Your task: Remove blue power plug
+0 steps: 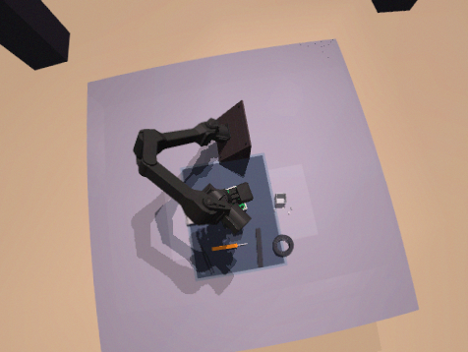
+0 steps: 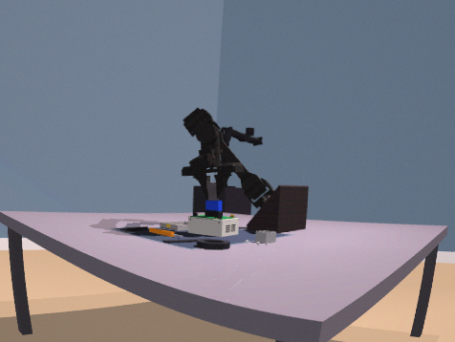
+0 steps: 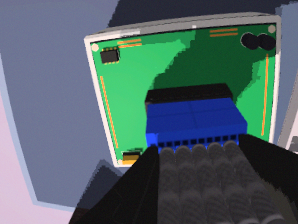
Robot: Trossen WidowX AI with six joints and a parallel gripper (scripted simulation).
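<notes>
Gripping the blue power plug (image 2: pixel 213 205) (image 3: pixel 195 120), my fingers are closed on it from both sides, above the circuit board (image 2: pixel 229 218) (image 3: pixel 127 90). The plug sits upright at the black socket (image 2: pixel 213 214) (image 3: pixel 187 92) on that board; whether it is seated fully I cannot tell. Relative to the board, the orange-handled screwdriver (image 1: pixel 225 247) (image 2: pixel 161 232) lies near it on the blue mat (image 1: pixel 206 265) (image 3: pixel 45 125), and the grey tray (image 1: pixel 280 200) (image 2: pixel 266 237) stands close beside the board, at the mat's left edge.
</notes>
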